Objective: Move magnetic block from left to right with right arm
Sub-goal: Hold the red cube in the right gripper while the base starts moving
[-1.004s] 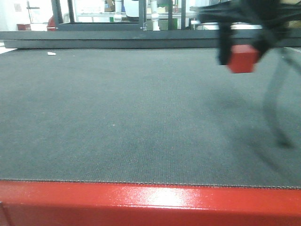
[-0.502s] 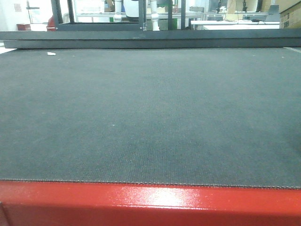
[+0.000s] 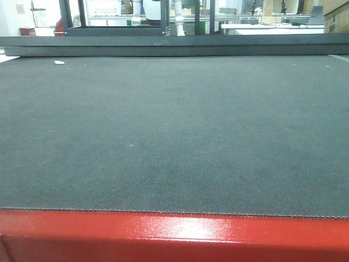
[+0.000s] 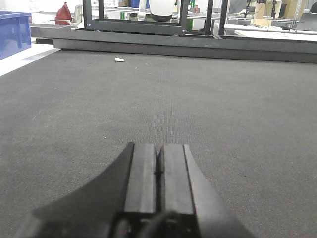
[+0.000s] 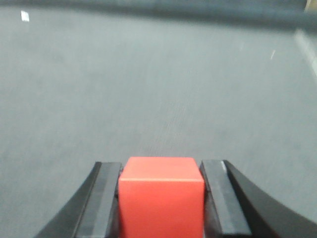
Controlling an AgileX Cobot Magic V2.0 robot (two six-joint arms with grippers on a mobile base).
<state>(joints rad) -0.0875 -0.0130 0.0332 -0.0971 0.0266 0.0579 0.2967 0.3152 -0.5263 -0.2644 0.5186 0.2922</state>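
On the right arm's wrist camera, the right gripper [image 5: 161, 167] holds a red block [image 5: 161, 198] squarely between its two black fingers, the grey pads [image 5: 105, 198] pressed against the block's left and right sides and its top face level with the fingertips. Beyond the block runs a dark grey mat [image 5: 148, 84], blurred in that view; the block hangs well above the mat. The left wrist camera shows the left gripper [image 4: 158, 148] well above the same mat, its fingers closed flat against each other with only a thin seam between them and nothing held. A small white scrap [image 4: 119, 60] lies on the mat's far left part, close to the back rim. A blue bin [image 4: 12, 32] stands off the mat at the far left, and a black metal frame [image 4: 148, 25] rises behind the back rim. From the front, the mat spreads from a glossy red table edge [image 3: 174, 234] to that rim, with the white scrap at upper left.
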